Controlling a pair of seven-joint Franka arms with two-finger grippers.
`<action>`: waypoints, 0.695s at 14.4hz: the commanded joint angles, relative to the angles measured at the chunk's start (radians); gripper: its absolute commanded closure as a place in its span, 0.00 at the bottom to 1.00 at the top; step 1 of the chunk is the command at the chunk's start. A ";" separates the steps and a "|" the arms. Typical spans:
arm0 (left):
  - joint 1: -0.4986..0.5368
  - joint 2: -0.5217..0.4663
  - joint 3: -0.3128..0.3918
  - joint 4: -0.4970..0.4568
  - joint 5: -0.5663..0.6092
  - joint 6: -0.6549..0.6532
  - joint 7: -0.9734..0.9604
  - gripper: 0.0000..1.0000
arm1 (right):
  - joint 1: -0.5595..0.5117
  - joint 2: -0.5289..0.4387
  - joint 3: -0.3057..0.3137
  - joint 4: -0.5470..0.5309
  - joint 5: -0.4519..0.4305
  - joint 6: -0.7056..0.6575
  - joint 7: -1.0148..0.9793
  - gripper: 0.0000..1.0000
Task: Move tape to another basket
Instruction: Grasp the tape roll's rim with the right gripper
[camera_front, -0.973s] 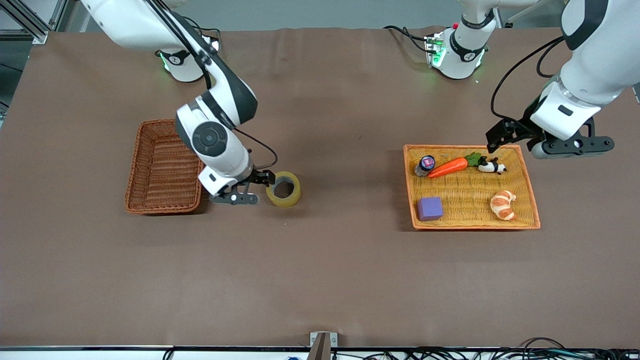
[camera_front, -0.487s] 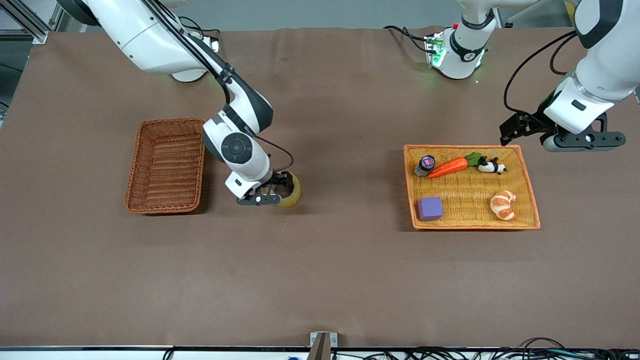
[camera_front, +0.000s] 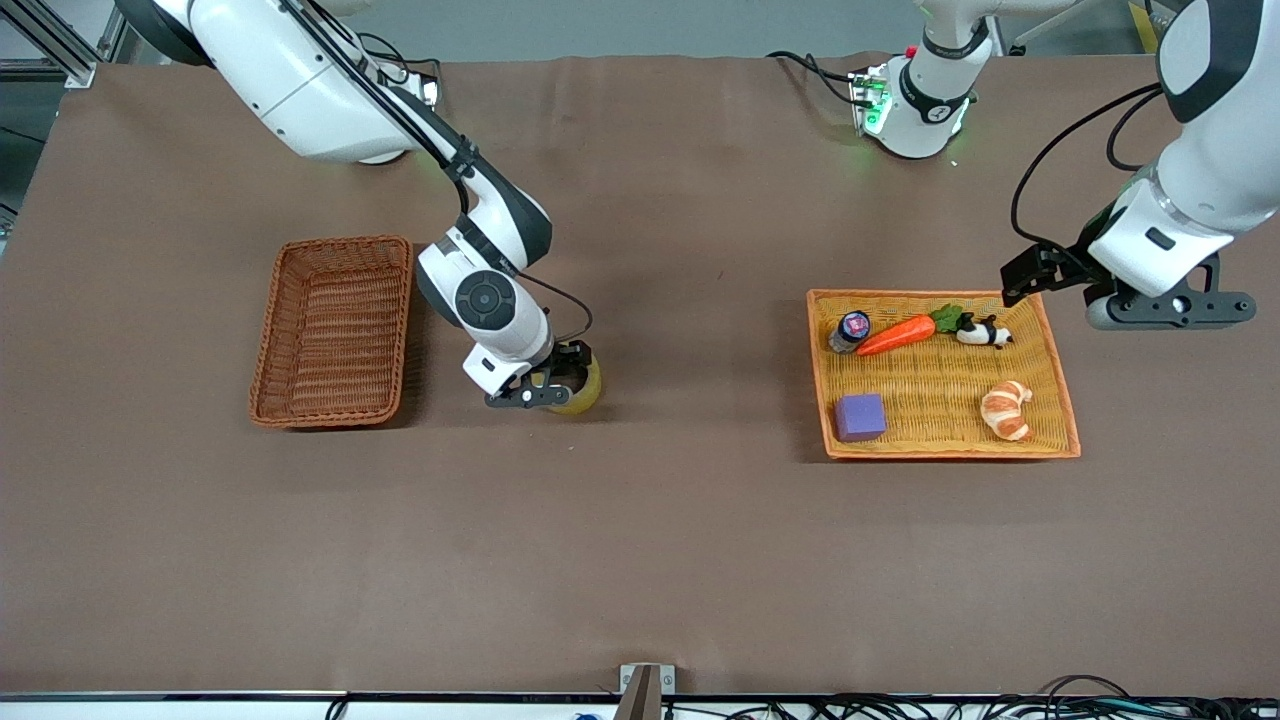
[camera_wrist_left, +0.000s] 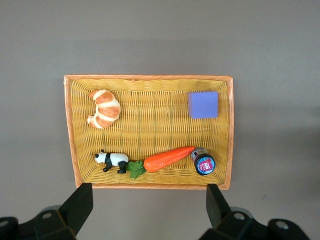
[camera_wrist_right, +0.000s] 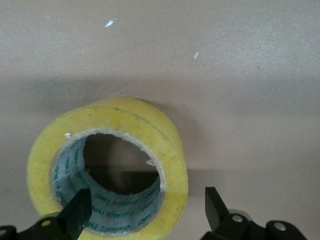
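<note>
The tape (camera_front: 580, 388) lies flat on the desk (camera_front: 640, 560), between the reddish-brown basket (camera_front: 333, 330) and the orange tray (camera_front: 940, 440). Right hand (camera_front: 553, 385) is down at it, spread wide, one finger (camera_wrist_right: 75, 212) inside the hollow centre. Left hand (camera_wrist_left: 147, 210) waits wide open over the tray's rim, near the carrot (camera_front: 897, 334) and panda (camera_front: 982, 332).

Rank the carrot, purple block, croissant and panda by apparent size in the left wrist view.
1. carrot, longest
2. croissant
3. purple block
4. panda, smallest
All lie in the orange-yellow tray.
</note>
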 joint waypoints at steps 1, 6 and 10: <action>0.005 0.012 -0.007 0.025 0.024 -0.024 -0.007 0.00 | -0.014 0.013 0.011 -0.011 -0.030 0.030 0.037 0.10; 0.001 0.007 -0.006 0.016 0.028 0.022 -0.013 0.00 | -0.025 0.028 0.003 -0.010 -0.030 0.024 0.128 1.00; 0.001 0.008 -0.011 0.025 0.053 0.034 -0.012 0.00 | -0.043 0.011 0.003 0.005 -0.029 -0.030 0.157 1.00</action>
